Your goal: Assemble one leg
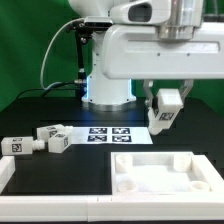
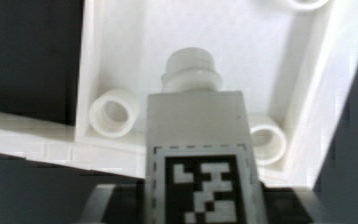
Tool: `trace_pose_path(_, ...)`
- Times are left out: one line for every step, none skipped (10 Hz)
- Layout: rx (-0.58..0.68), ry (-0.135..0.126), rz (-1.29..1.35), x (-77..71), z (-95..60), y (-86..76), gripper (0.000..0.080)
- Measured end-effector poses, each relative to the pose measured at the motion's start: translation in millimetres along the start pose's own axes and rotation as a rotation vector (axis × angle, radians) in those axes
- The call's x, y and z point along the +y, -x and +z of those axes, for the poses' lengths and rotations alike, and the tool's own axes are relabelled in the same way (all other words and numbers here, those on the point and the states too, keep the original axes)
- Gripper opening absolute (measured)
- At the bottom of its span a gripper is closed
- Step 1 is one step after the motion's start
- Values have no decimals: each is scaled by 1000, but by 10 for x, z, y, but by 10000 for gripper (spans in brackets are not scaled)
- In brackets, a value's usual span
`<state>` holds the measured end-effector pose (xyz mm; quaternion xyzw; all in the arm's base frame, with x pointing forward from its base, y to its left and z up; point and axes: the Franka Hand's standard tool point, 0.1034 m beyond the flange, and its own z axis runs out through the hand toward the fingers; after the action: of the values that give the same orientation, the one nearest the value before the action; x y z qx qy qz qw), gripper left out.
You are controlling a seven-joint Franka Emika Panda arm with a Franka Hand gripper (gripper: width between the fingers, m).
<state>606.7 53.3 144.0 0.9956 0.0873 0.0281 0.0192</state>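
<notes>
My gripper (image 1: 165, 108) is shut on a white leg (image 1: 166, 114) with a black-and-white tag and holds it in the air above the white square tray-like piece (image 1: 163, 172). In the wrist view the held leg (image 2: 197, 120) sits between my fingers (image 2: 115, 203), its round peg end (image 2: 190, 68) pointing at the tray piece (image 2: 158, 30) below. The peg is between round sockets (image 2: 114, 112) and is apart from them. Three more legs (image 1: 15, 146) (image 1: 52, 137) lie on the table at the exterior view's left.
The marker board (image 1: 110, 134) lies flat behind the tray piece, near the robot's base (image 1: 105, 90). A white rim (image 1: 8, 178) runs along the table's left front edge. Another socket (image 2: 274, 140) shows beside the held leg.
</notes>
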Motion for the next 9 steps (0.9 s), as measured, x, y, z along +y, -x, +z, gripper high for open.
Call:
trace_pose_path(36,2,-1,-13,8,18,284)
trace_pose_path(135,10,-4,-3,-15,-67,284)
trace_pose_path(227,16,-1,-17,20,-54,284)
trace_pose_path(308,8,9,-119,99,52,284)
trace_pose_path(382,3,6,-228,135,96,284)
trace_pose_path(460,8,-4,-280,148,70,284)
trace_pose_path(543,18,-5,-270,139,25,284)
trace_pose_path(575,10,31,-352,146,-6,284)
trace_pose_path(626,25,8,-378,138,-21,284)
